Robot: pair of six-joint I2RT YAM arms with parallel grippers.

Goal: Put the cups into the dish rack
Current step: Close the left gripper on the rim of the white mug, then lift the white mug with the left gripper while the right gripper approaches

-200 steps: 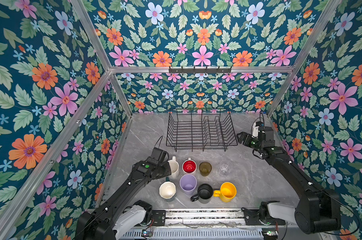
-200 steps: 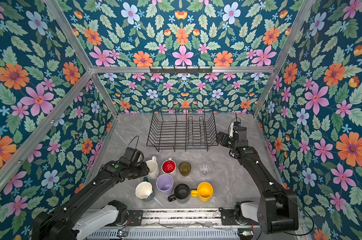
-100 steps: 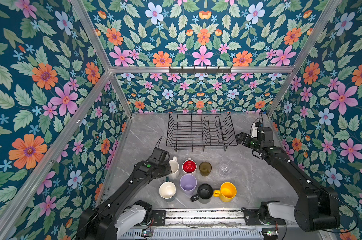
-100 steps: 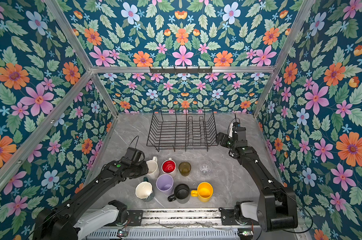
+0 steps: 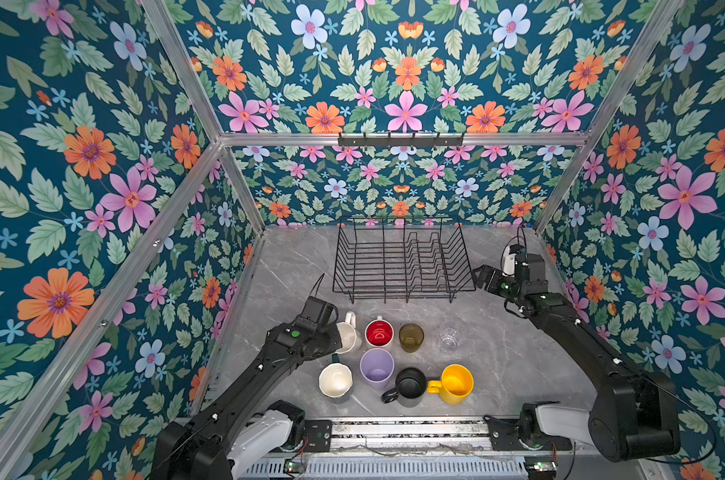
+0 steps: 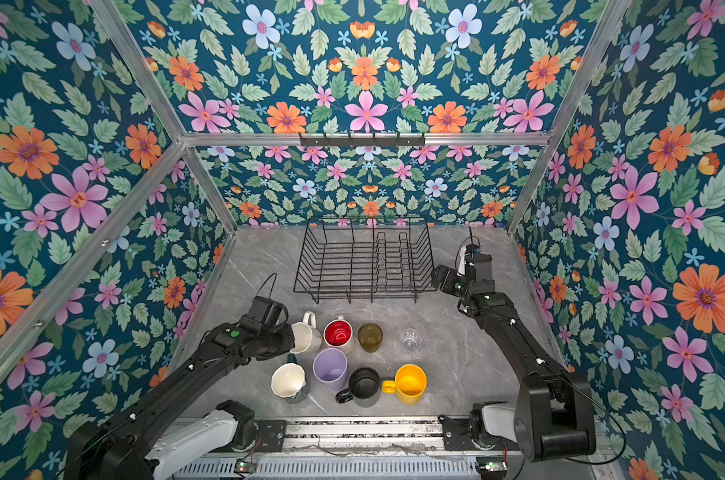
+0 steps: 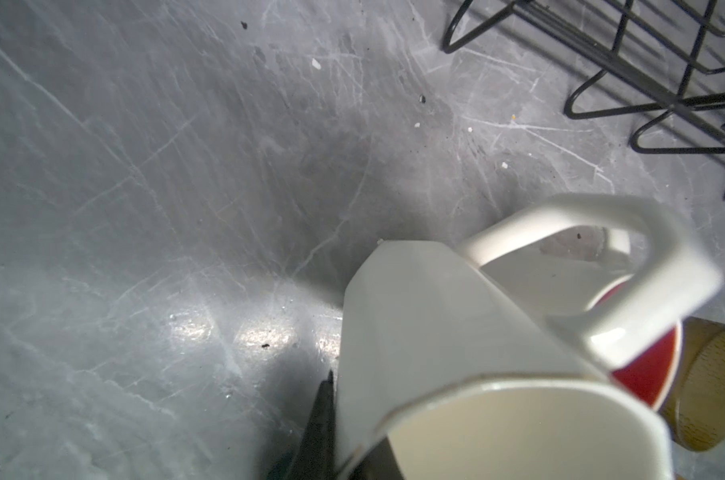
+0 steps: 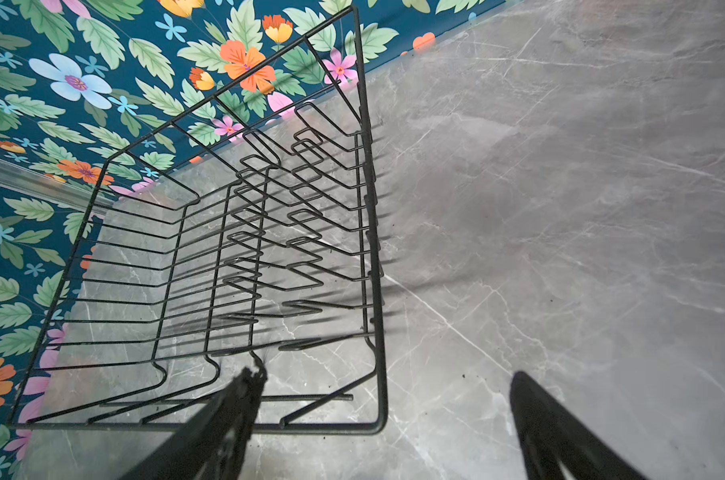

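The left pincer [image 5: 336,337] is clamped on the rim of the tall cream mug [image 5: 349,332] on the desk [image 5: 294,266], the empty dish rack [image 5: 394,289] lies at its one o'clock, and the right pincer [image 5: 481,276] gapes empty at the rack's three o'clock end.

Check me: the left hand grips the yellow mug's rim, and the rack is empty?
Wrong mug: the left hand grips the tall cream mug by its rim, as the left wrist view shows. The rack is indeed empty.

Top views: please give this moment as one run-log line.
left gripper: shut on tall cream mug | right gripper: open | dish rack: empty
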